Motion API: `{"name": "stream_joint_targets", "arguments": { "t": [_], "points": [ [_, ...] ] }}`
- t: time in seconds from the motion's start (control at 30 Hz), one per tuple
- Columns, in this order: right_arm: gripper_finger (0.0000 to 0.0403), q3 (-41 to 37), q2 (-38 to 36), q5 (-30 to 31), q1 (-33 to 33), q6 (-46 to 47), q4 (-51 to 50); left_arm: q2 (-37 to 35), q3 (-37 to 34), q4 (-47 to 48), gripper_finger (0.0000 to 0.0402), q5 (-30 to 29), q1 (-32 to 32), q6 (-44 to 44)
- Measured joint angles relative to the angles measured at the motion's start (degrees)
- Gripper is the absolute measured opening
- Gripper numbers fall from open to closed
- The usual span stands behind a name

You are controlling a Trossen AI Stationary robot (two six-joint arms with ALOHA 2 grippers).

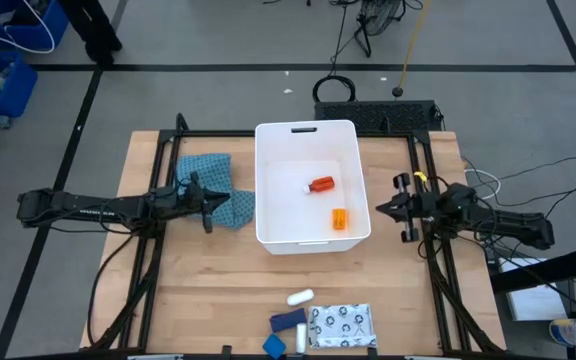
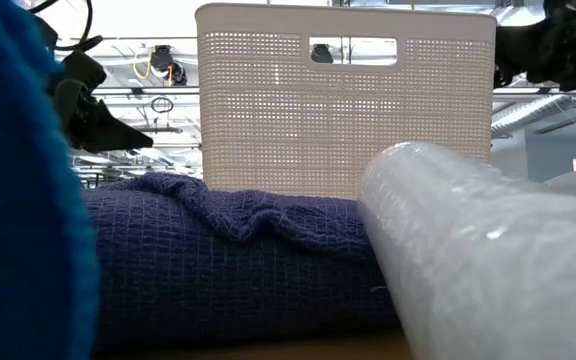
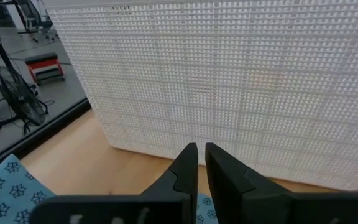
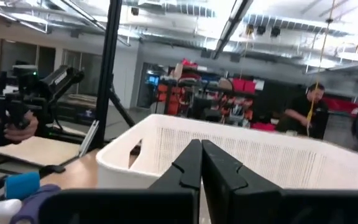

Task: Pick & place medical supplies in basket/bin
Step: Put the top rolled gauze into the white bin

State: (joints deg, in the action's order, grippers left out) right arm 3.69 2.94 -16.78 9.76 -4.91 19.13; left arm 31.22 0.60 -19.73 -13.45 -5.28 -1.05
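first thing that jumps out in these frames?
The big white tub in the middle of the wooden table, with a red bottle and an orange pill bottle lying inside. Next, both grippers waiting shut and empty on either side of it: the left gripper over a teal cloth, the right gripper by the tub's other wall. More supplies sit at the near edge, including a patterned pouch.

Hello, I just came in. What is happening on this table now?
A two-arm robot is putting medical supplies into a white bin. A red bottle and an orange pill bottle already lie inside. A white tube, blue pieces and a patterned pouch wait on the table's near edge. The left gripper, shut and empty, hovers over a teal cloth beside the bin; the right gripper, also shut, waits on the other side.
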Motion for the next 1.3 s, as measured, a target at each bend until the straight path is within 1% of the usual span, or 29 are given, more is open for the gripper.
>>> {"name": "stream_joint_targets", "arguments": {
  "t": [0.27,0.4,0.47,0.53,0.63,0.73,0.8,0.93,1.07,1.2,1.3],
  "points": [
    [0.0000,-0.1,-0.1,-2.0,0.0,-0.3,-0.6,0.0,0.0,0.5,0.0037,0.8,0.0,-1.3],
    [0.0000,-0.2,-0.1,-2.6,0.0,-0.3,-0.6,0.0,0.0,0.2,0.0037,4.5,0.0,-0.5],
    [0.0000,-0.2,-0.1,-3.5,0.0,-0.6,-0.5,0.0,0.0,-1.2,0.0037,7.6,0.0,-0.7],
    [0.0000,-0.2,-0.1,-4.3,0.0,-0.7,-0.5,0.0,0.4,-3.2,0.0037,11.2,0.1,-3.1],
    [0.0000,-0.2,-0.1,-4.3,0.0,-0.7,0.4,0.0,4.3,-3.0,0.0037,15.0,1.0,-5.4],
    [0.0000,-0.3,-0.1,-4.3,0.0,-1.0,0.9,0.7,10.0,3.0,0.0037,15.6,3.8,-4.8],
    [0.0000,-0.3,-0.1,-4.3,0.0,-1.1,1.2,2.0,14.4,6.6,0.0037,14.5,6.6,-3.7],
    [0.0000,-0.3,-0.1,-4.3,0.0,-1.5,1.2,7.1,23.6,12.7,0.0037,7.8,13.7,-3.7],
    [0.0000,-0.3,-0.1,-4.3,0.0,-1.6,1.5,14.2,31.8,18.3,0.0037,1.9,21.2,-4.4],
    [0.0000,-0.3,-0.1,-4.4,0.0,-0.5,1.8,22.9,38.4,19.4,0.0037,-2.6,27.7,-5.4],
    [0.0000,-0.3,-0.1,-4.4,0.0,0.9,1.6,30.1,42.6,18.4,0.0037,-6.0,31.7,-6.2]
  ]
}}
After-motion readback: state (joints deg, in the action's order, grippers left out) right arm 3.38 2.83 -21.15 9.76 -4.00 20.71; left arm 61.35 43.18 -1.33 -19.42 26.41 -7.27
